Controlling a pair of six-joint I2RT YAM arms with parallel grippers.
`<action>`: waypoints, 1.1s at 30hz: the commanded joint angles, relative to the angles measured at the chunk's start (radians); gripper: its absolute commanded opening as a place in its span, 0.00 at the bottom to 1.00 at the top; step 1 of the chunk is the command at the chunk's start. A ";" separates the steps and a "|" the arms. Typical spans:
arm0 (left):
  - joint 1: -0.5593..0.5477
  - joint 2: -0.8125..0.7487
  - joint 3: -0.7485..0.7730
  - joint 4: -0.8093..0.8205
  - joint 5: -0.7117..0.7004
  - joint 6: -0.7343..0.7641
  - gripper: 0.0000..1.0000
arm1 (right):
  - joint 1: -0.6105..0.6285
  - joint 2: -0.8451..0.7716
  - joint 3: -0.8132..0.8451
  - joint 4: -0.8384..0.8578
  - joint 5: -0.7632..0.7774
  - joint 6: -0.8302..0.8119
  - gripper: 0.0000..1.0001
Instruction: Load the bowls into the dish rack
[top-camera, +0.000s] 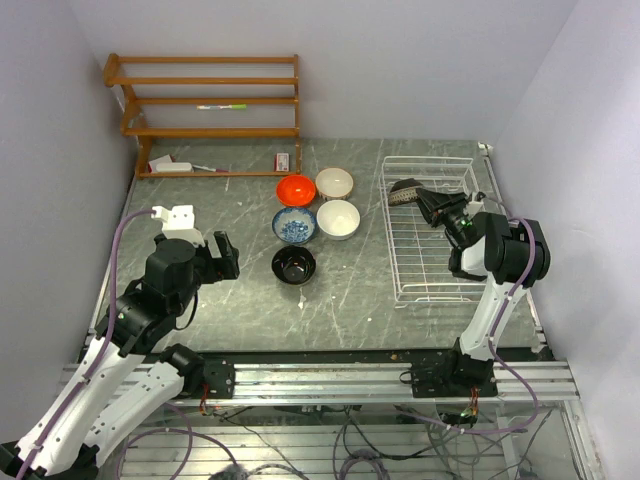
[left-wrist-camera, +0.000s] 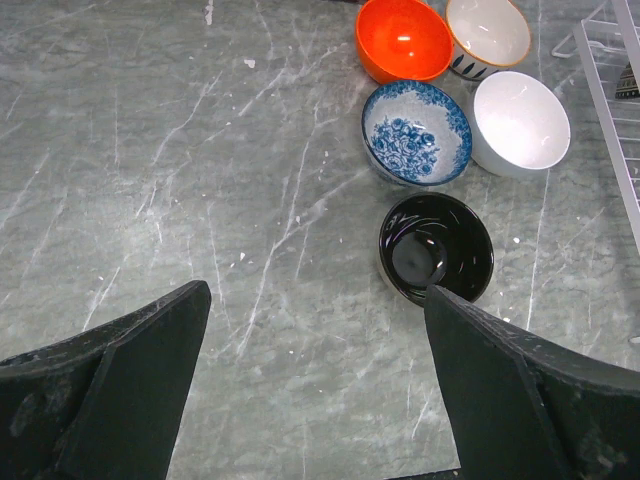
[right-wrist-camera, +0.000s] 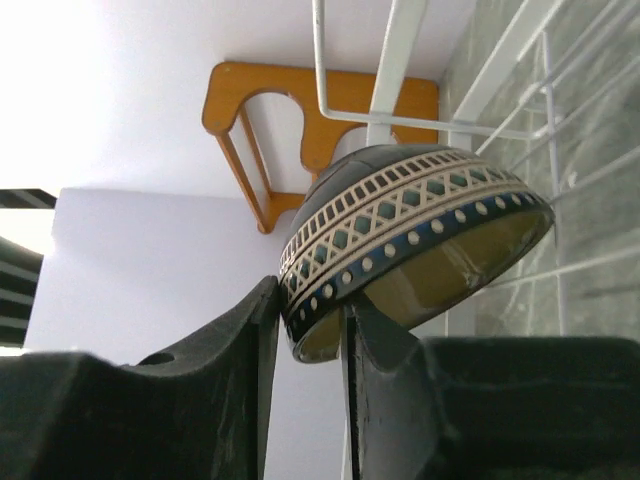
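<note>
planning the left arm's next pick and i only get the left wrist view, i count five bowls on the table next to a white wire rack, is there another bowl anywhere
Observer: Yes. A brown patterned bowl with a tan inside is at the far end of the white wire dish rack.
Operator: is anything on it
Observer: Its rim sits between the jaws of the right gripper. I cannot tell whether they are clamped on it.
Operator: is it lying flat
Observer: No, it looks tipped up on its edge against the far wires.
</note>
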 joint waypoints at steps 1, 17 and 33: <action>-0.005 -0.001 0.002 0.011 -0.008 -0.006 0.99 | -0.026 -0.013 -0.048 -0.156 0.035 -0.070 0.30; -0.004 -0.006 0.002 0.011 -0.004 -0.006 0.99 | -0.057 -0.219 -0.098 -0.409 0.036 -0.222 0.50; -0.004 -0.019 -0.001 0.019 0.012 -0.003 0.99 | -0.063 -0.453 -0.026 -0.970 0.084 -0.504 0.69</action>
